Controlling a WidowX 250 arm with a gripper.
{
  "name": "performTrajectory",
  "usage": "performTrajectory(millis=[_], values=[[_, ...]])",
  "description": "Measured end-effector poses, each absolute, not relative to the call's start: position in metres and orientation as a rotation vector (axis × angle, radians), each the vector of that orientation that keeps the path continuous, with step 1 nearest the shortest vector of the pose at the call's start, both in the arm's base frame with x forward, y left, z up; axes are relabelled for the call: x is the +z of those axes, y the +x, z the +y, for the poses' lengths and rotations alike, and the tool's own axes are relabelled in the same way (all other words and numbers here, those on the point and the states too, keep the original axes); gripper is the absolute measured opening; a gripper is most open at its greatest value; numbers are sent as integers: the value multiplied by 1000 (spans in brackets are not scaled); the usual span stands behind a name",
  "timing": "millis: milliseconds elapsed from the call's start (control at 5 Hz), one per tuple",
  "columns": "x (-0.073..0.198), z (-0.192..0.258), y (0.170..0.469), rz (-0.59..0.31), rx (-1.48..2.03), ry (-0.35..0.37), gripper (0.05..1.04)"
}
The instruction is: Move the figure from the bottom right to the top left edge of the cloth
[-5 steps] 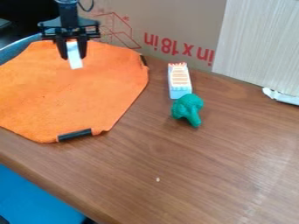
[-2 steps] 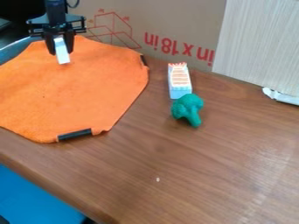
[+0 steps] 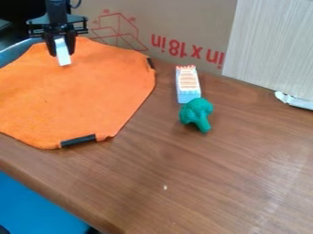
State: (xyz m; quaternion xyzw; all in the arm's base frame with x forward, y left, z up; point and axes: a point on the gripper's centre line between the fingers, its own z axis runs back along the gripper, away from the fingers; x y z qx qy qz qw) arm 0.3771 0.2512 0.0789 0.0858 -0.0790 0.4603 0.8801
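Observation:
The black gripper (image 3: 62,45) hangs over the upper left edge of the orange cloth (image 3: 79,96), shut on a small white figure (image 3: 63,53). The figure points downward from between the fingers, tilted slightly, its upper end hidden by them. Whether its lower end touches the cloth, I cannot tell. The cloth lies on the left part of the brown table, with black strips at its lower and right edges.
Right of the cloth lie a white and orange box (image 3: 187,84) and a green broccoli toy (image 3: 196,114) close together. A cardboard wall (image 3: 177,27) and a pale ribbed panel (image 3: 269,45) bound the back. The table (image 3: 183,183) ends at lower left.
The gripper has moved left and slightly up in the view, carrying the white figure toward the cloth's upper left edge. The box, the broccoli toy and the cloth have stayed put.

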Motion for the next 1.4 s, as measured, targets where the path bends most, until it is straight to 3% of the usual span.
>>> performTrajectory(millis=[1000,1200,1400], values=[[77,268,388,-162,993,185,422],[75,272,386,-159,1001,201,471],[69,271,383,-148,1000,203,769]])
